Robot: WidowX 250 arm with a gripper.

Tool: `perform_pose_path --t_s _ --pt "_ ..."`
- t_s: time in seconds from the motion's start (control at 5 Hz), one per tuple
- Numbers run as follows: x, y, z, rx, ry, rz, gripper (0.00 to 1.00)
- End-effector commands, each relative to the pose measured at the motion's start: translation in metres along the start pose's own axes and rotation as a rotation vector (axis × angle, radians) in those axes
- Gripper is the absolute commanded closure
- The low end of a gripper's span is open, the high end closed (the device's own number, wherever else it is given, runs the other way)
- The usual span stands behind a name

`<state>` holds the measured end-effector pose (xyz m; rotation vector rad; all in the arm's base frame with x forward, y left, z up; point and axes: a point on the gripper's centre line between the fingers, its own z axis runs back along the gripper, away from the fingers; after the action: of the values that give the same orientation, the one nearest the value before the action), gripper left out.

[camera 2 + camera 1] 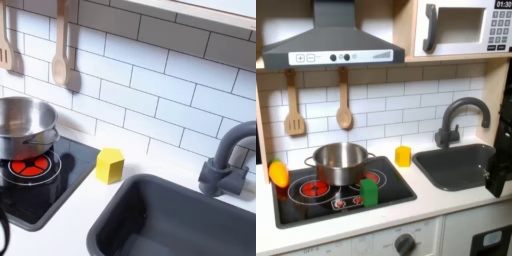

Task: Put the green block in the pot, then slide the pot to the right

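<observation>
In the first exterior view the pot [340, 162] sits left of centre on the black stove [396, 190], over the rear of the red burner rings, its rim open and upward. The green block [369, 190] stands upright at the stove's front, just below and to the right of the pot, apart from it. A yellow block [403, 155] stands on the counter [446, 200] between stove and sink [461, 165], and a yellow-orange piece [278, 173] lies at the far left edge. Two wooden utensils hang on the tiled wall in the upper left. At the right edge a dark shape, seemingly the gripper [500, 170], hangs over the sink (too cut off to tell whether its jaws are apart or together). In the second exterior view the pot [24, 126] fills the left edge, above a red burner [30, 166]; the yellow block [110, 165] stands centre frame beside the sink [170, 215], with the grey faucet [226, 160] at the right.
</observation>
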<state>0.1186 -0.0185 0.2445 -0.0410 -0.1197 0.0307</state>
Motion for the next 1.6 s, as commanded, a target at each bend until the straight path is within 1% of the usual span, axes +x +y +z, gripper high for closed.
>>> perform_pose_path --t_s 0.0,0.2,0.4,0.6,0.8,1.0,1.4 --pt "0.000 0.000 0.000 0.000 0.001 0.002 0.00" --pt "0.016 0.005 0.000 0.028 0.000 0.000 0.00" --pt "0.029 0.007 -0.006 0.045 0.004 0.009 0.00" --pt "0.042 0.012 -0.004 0.063 -0.015 0.009 0.00" --pt "0.054 0.022 -0.006 0.082 -0.018 0.022 0.00" --pt "0.068 0.033 -0.010 0.092 -0.022 0.041 0.00" --pt "0.089 0.054 -0.014 0.114 -0.040 0.051 0.00"
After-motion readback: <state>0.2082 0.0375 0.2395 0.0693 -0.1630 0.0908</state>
